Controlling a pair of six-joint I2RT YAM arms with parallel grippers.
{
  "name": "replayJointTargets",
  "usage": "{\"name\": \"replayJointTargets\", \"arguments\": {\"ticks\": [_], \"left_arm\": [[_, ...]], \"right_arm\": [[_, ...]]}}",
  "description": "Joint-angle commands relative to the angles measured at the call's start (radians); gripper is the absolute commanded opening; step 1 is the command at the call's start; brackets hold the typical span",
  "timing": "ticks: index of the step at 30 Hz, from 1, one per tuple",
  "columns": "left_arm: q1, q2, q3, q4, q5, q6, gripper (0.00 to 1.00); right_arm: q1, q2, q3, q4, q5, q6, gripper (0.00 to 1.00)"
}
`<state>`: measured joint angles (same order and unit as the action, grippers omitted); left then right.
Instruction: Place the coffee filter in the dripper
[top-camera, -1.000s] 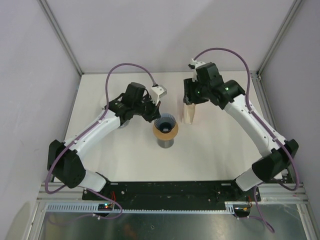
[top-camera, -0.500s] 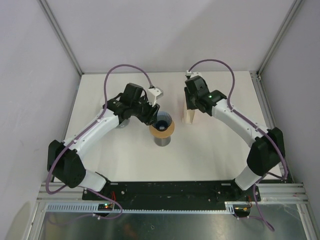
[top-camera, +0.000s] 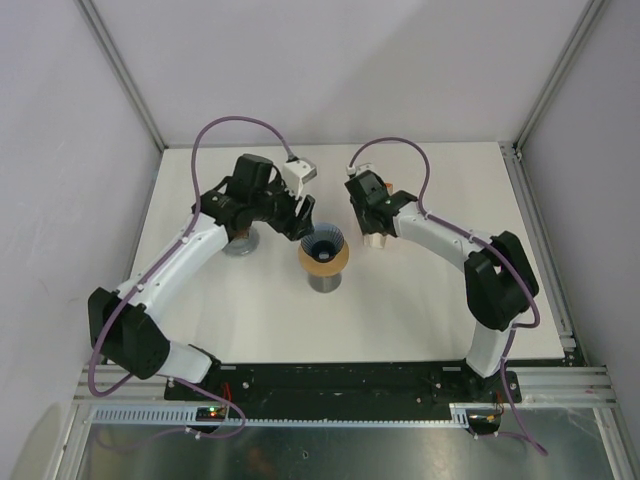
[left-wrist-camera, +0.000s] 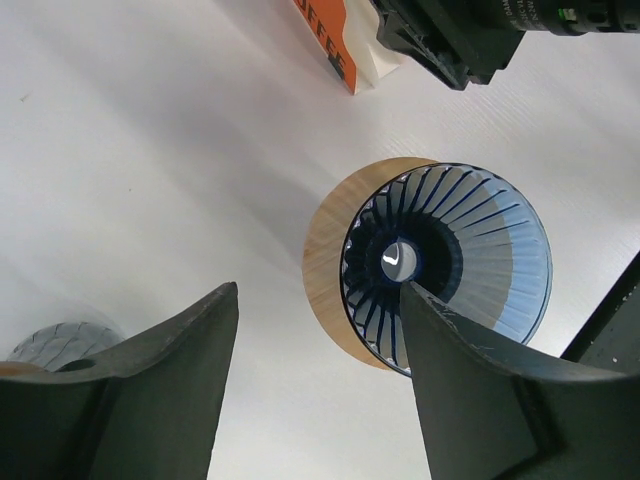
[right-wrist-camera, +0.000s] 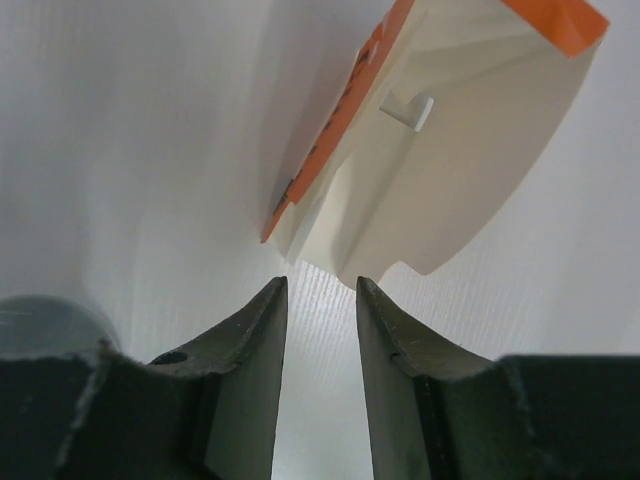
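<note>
**Top external.**
- Left end effector (top-camera: 302, 222): stands just up-left of the dripper (top-camera: 324, 255) and apart from it. A second ago it sat closed at the rim.
- Right end effector (top-camera: 373, 226): directly over the coffee filter pack (top-camera: 376, 241), covering most of it. Earlier it hung higher above the table; the arm is now folded in.
- Dripper: on the white surface (top-camera: 430, 300) between both end effectors, slightly left of its earlier spot.
- Grey cup (top-camera: 240, 244): under the left arm.

**Left wrist.**
- Fingers spread wide, with nothing between them.
- Seen here: the dripper's blue ribbed cone in its wooden ring. It lies just beyond the right-hand fingertip, which partly hides it.
- The pack's orange-and-white corner lies farther ahead, beside the right arm's black end.

**Right wrist.**
- Fingers drawn to a narrow gap, with bare surface showing through it.
- The pack lies just ahead of the tips, and its curved white edge reaches the right-hand fingertip. Contact cannot be told.
- Seen only here: the pack's open white inside.
</note>
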<state>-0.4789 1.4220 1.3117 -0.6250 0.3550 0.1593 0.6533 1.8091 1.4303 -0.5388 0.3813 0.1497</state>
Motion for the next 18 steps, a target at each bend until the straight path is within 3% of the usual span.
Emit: {"name": "replayJointTargets", "arguments": {"ticks": [1,18], "left_arm": [[0.019,-0.036,0.042,0.005,0.035,0.007,0.71],[0.048,-0.043,0.031,0.004,0.067,0.005,0.72]], "right_arm": [[0.003,-0.002,-0.027,0.06,0.04,-0.004,0.39],[0.005,0.076,-0.064,0.152,0.032,0.003,0.38]]}}
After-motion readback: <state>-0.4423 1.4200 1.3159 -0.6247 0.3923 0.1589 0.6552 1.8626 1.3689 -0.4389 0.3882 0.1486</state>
